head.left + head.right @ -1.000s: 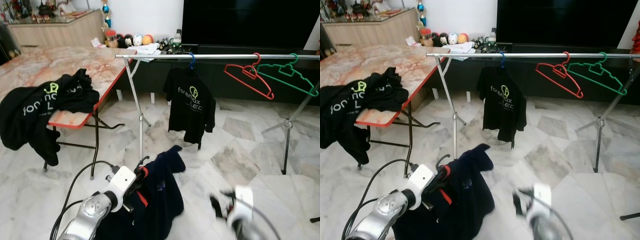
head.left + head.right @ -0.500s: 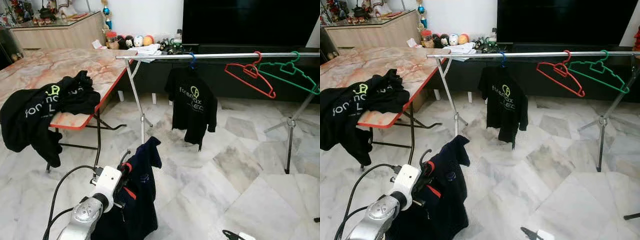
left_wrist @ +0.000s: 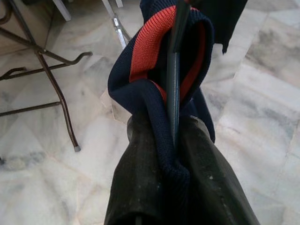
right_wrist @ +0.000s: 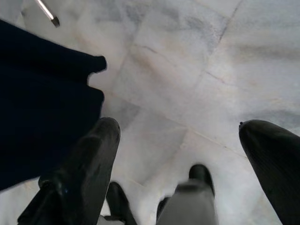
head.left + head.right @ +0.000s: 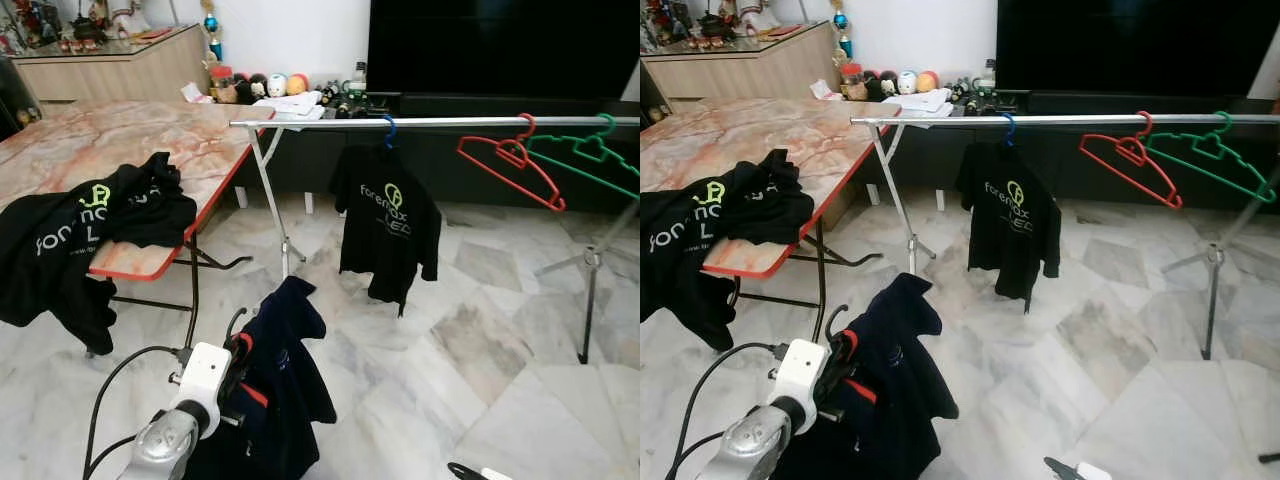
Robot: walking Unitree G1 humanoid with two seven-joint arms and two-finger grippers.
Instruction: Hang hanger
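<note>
My left gripper (image 5: 234, 362) is low at the front left, shut on a black hanger (image 5: 231, 326) that carries a navy shirt (image 5: 290, 365) with a red-lined collar (image 3: 149, 44). In the left wrist view the fingers (image 3: 140, 187) pinch the collar and the hanger's neck (image 3: 174, 79). The silver rail (image 5: 440, 121) runs across ahead, well above the gripper. On it hang a black T-shirt (image 5: 388, 225) on a blue hanger, a red hanger (image 5: 510, 165) and a green hanger (image 5: 590, 160). My right gripper (image 4: 180, 126) hangs open over the floor.
A marble-topped folding table (image 5: 150, 125) stands at the left with black shirts (image 5: 90, 225) draped over its red edge. The rail's legs (image 5: 283, 240) (image 5: 590, 290) stand on the marble floor. A dark TV cabinet (image 5: 480, 150) lines the back wall.
My right arm has dropped from beside the navy shirt to the picture's bottom edge. The shirt now hangs narrower from the left gripper. The camera has shifted slightly.
</note>
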